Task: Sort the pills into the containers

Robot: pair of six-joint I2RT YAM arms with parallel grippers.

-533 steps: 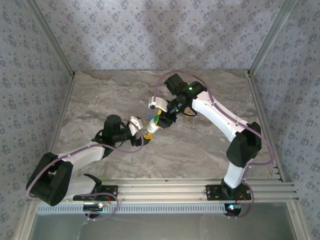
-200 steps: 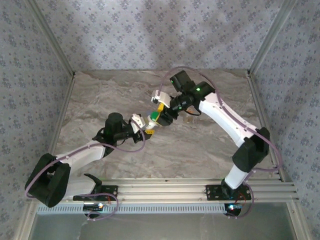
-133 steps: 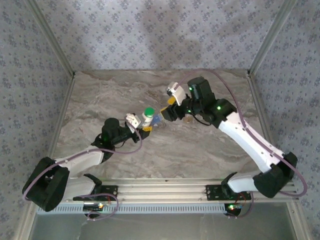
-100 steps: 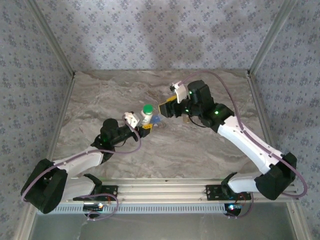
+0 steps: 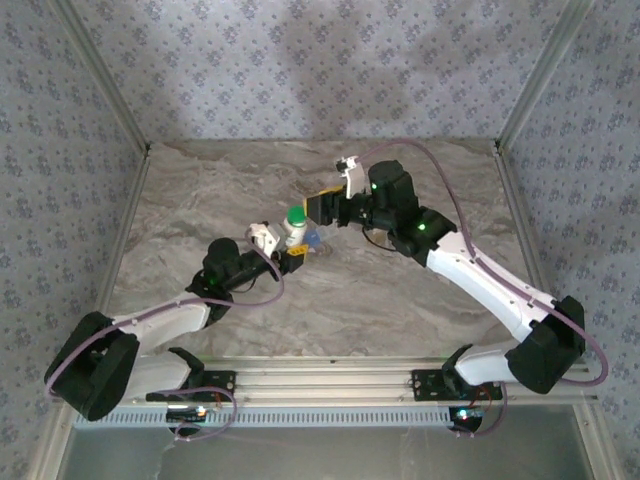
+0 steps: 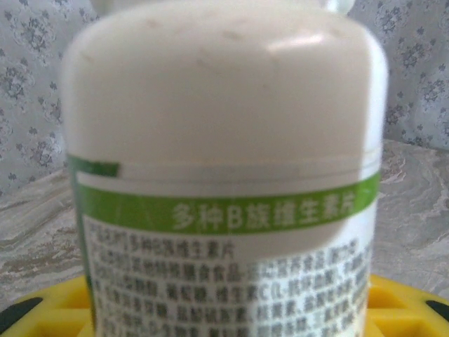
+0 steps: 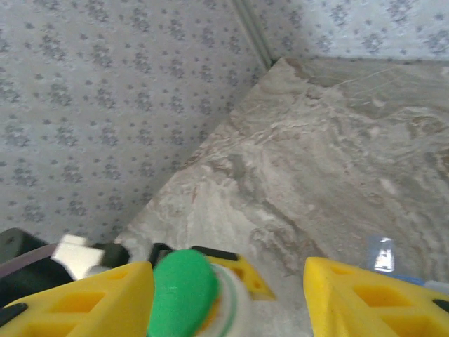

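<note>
pill bottle point(image 5: 294, 236): light, stiff, slick plastic | left gripper point(image 5: 286, 252) pinching its body | right gripper point(image 7: 228, 284) spread around green cap point(image 7: 184, 289); take cap by sides

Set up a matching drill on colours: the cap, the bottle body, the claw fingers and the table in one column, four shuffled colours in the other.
Things:
1. cap
2. bottle body
3. fingers
4. table

Colours:
A. yellow
B. grey marble
C. green
D. white

Pairs: 1-C, 2-D, 3-A, 4-B
</note>
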